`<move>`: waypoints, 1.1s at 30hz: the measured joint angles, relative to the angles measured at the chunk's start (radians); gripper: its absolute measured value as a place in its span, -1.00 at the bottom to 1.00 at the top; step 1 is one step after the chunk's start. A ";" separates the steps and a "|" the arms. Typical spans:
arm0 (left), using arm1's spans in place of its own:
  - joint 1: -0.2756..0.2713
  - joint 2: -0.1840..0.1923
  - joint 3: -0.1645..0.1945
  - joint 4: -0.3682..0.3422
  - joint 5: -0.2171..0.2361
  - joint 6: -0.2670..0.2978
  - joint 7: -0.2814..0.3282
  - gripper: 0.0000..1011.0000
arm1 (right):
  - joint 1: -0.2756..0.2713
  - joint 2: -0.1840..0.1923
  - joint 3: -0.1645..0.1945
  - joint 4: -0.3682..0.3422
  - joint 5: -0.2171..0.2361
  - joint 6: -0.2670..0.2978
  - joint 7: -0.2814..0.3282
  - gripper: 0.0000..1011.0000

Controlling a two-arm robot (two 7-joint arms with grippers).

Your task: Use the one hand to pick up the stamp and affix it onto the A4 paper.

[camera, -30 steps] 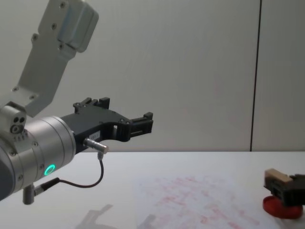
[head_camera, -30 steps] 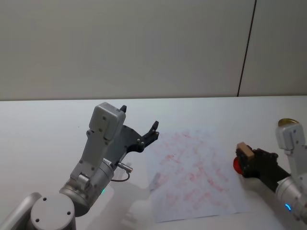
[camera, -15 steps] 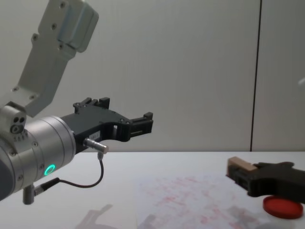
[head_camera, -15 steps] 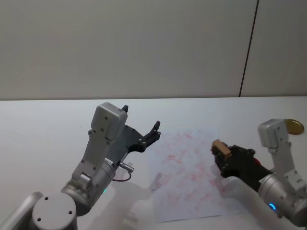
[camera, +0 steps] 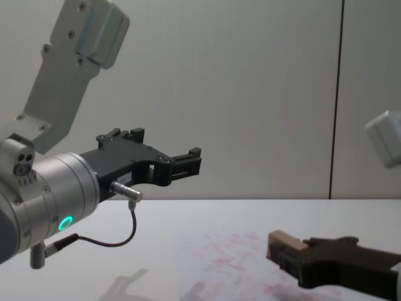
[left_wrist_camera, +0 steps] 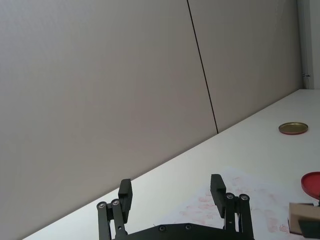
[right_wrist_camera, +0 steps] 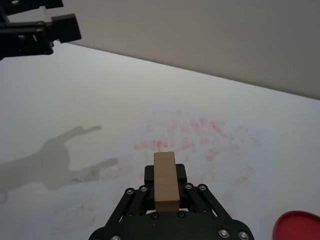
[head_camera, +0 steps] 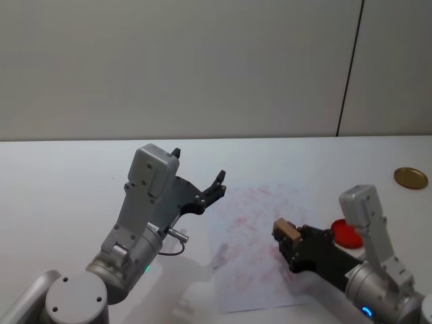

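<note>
The pale wooden stamp (right_wrist_camera: 165, 167) sits clamped between the black fingers of my right gripper (head_camera: 289, 240), which is shut on it. The gripper holds the stamp (camera: 286, 241) over the near right part of the A4 paper (head_camera: 250, 219), a white sheet covered with faint red marks, and it looks slightly above the sheet. My left gripper (head_camera: 196, 166) hangs open and empty in the air beyond the paper's left edge, raised well above the table.
A flat round red disc (head_camera: 347, 231) lies on the table just right of the paper. A gold round lid (head_camera: 410, 177) rests farther back at the right. The white table (head_camera: 61, 182) extends to a grey wall behind.
My right gripper has carried the stamp leftward, from over the red disc to above the paper. The left arm has not moved.
</note>
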 joint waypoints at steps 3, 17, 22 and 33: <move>0.000 0.000 0.000 0.000 0.000 0.000 0.000 0.96 | -0.008 0.001 -0.005 -0.002 -0.002 0.003 0.005 -0.56; 0.000 0.000 0.000 0.000 0.000 0.000 0.000 0.96 | -0.034 0.007 -0.019 0.001 -0.013 0.006 0.009 -0.56; 0.000 0.000 0.000 0.000 0.000 0.000 0.000 0.96 | -0.038 0.008 -0.024 0.009 -0.023 0.006 0.005 -0.56; 0.000 0.000 0.000 0.000 0.000 0.000 0.000 0.96 | -0.039 0.005 -0.030 0.020 -0.042 0.011 0.000 -0.56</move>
